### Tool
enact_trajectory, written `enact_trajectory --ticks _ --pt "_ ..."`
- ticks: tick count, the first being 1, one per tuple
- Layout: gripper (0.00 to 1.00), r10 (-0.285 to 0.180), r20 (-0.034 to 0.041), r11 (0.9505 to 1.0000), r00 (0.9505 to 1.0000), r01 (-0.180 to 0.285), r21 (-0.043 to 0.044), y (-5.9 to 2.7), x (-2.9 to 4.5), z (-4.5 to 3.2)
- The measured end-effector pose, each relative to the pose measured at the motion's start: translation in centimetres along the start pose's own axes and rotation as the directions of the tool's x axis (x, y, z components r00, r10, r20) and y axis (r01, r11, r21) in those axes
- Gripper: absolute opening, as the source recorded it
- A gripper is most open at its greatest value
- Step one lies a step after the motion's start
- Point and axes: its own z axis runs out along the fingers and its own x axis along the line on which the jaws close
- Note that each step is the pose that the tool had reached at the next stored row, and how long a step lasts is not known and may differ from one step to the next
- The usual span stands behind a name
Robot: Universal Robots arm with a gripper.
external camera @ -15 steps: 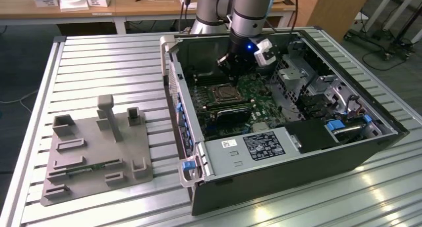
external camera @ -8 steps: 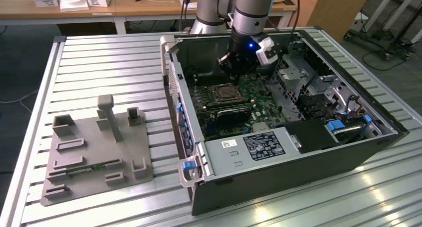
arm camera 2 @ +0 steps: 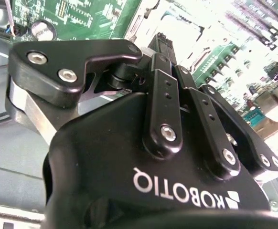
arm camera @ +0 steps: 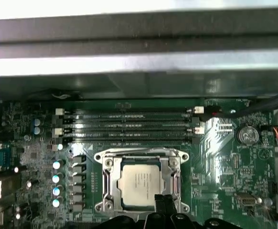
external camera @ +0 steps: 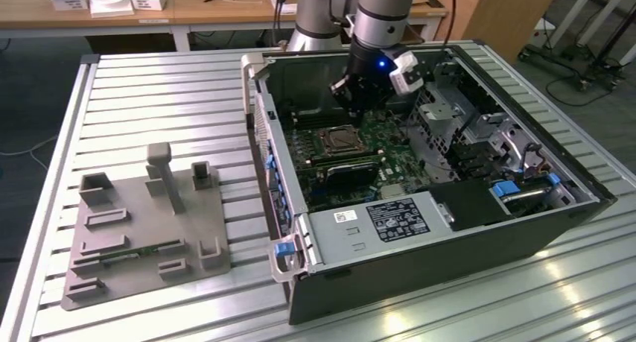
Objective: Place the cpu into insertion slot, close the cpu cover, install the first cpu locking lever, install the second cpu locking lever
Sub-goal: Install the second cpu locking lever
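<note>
**Gripper over a seated chip, cover down**

Gripper point(arm camera: 164, 202) hangs above the open computer case point(external camera: 556, 208), its fingers point(arm camera: 160, 204) pressed together and holding nothing, tips at the socket's 6 o'clock edge in the first wrist view. The cpu point(arm camera: 139, 181) already lies in the insertion slot point(arm camera: 175, 179), just under the memory slots point(arm camera: 129, 126). The cpu cover point(arm camera: 141, 156) appears folded down, framing the chip. Whether either locking lever is latched I cannot tell; judging by this, placement and cover look done and the levers remain.

silver cpu point(arm camera: 140, 180), green board point(arm camera: 215, 157) (black slots point(arm camera: 129, 125))
</note>
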Motion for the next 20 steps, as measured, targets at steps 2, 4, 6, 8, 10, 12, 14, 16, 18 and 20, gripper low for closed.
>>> enact_trajectory --ticks 2,4,6,8,10,12,14,16,18,20 --pt "0.10 0.000 -0.0001 1.0000 1.0000 0.000 -0.0038 -0.46 -0.01 0.00" --pt "0.10 0.000 -0.0001 1.0000 1.0000 0.000 -0.0067 -0.91 -0.02 0.00" --pt "0.10 0.000 -0.0003 0.9999 1.0000 0.000 -0.0117 -1.21 -0.03 -0.01" --pt "0.10 0.000 -0.0002 0.9999 1.0000 0.000 -0.0130 -1.28 -0.02 0.00" --pt "0.10 0.000 -0.0004 0.9999 1.0000 0.000 -0.0128 -1.30 -0.02 -0.07" --pt "0.10 0.000 -0.0003 0.9999 1.0000 0.000 -0.0131 -1.29 -0.03 -0.35" --pt "0.10 0.000 -0.0003 0.9999 1.0000 0.000 -0.0130 -1.29 -0.04 -0.89" --pt "0.10 0.000 -0.0005 0.9999 1.0000 0.000 -0.0127 -1.30 -0.06 -1.49" --pt "0.10 0.000 -0.0002 0.9999 1.0000 0.000 -0.0134 -1.39 -0.07 -1.66" --pt "0.10 0.000 -0.0003 0.9999 1.0000 0.000 -0.0136 -1.69 -0.07 -1.72"
